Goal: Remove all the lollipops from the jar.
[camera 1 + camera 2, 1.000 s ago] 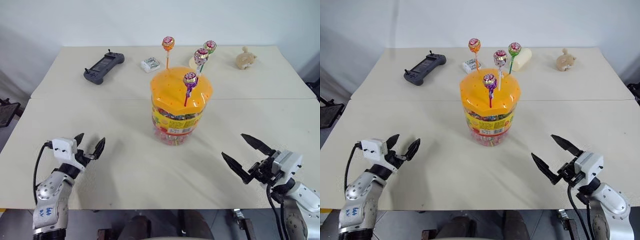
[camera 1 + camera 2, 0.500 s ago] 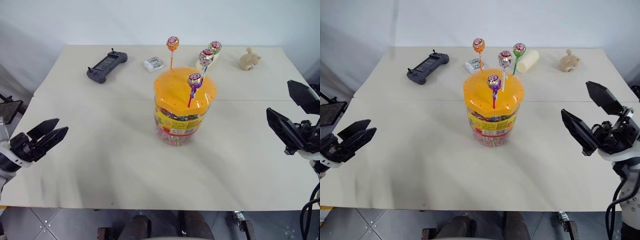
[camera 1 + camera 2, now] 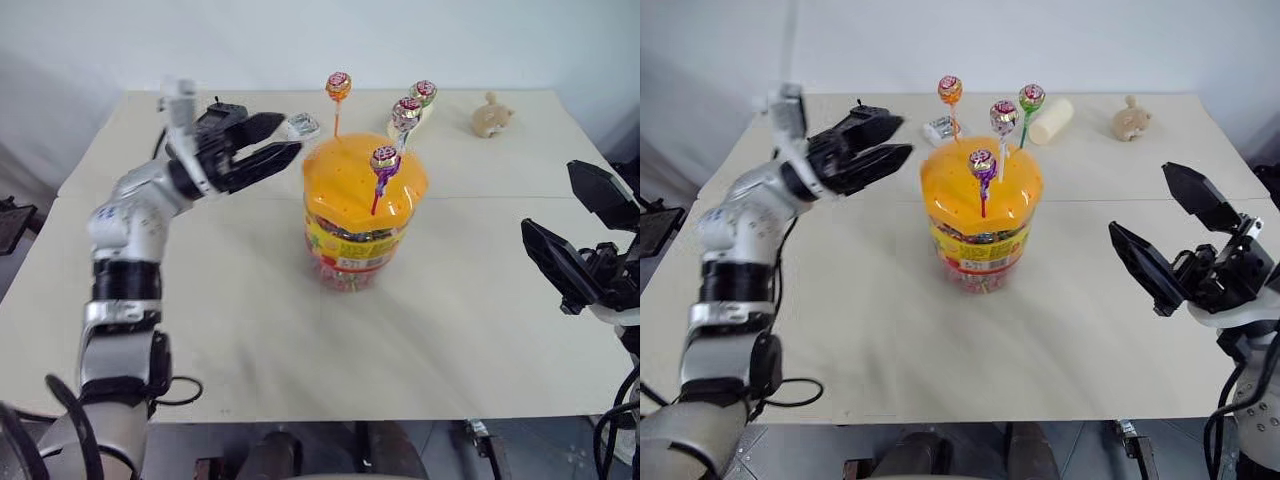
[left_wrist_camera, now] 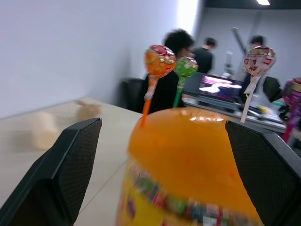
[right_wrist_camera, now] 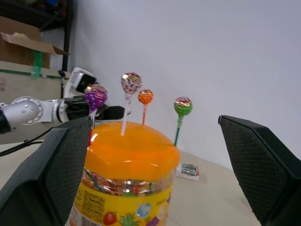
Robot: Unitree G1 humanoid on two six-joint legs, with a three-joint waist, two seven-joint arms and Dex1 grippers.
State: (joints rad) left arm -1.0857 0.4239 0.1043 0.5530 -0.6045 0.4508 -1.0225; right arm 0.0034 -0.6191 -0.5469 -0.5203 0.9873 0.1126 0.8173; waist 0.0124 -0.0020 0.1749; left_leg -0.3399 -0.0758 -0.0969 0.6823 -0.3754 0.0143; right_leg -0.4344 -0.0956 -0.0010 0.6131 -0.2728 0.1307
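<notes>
The jar (image 3: 362, 215) stands upright near the middle of the surface (image 3: 250, 330), a clear tub with a wide orange hole-dotted lid (image 3: 350, 178) and a yellow-red label band (image 3: 352, 243); the band carries small print and fruit pictures, but none of the writing can be read, and the wrappers show only blurred marks. Four lollipops stand upright with their sticks in the lid: the orange lollipop (image 3: 338, 86) at the lid's 12 o'clock edge, the pink lollipop (image 3: 405, 112) and the green lollipop (image 3: 423, 93) toward 1 o'clock, and the purple lollipop (image 3: 384, 160) near the front edge, toward 6 o'clock. The left gripper (image 3: 280, 138) hangs in the air at about 10 o'clock from the jar, just beside the lid's rim and apart from it, pointing toward the orange lollipop; its fingers (image 4: 66, 174) are spread wide with nothing between them, the lid and sticks framed in the gap in the left wrist view. The right gripper (image 3: 575, 225) hovers well apart at 3 o'clock, its fingers (image 5: 263, 165) likewise spread wide and empty, aimed at the jar. Behind the jar lie a dark handheld controller (image 3: 865, 112), a small white box (image 3: 937, 129), a cream cylinder roll (image 3: 1052, 119) and a tan plush toy (image 3: 491, 115).
</notes>
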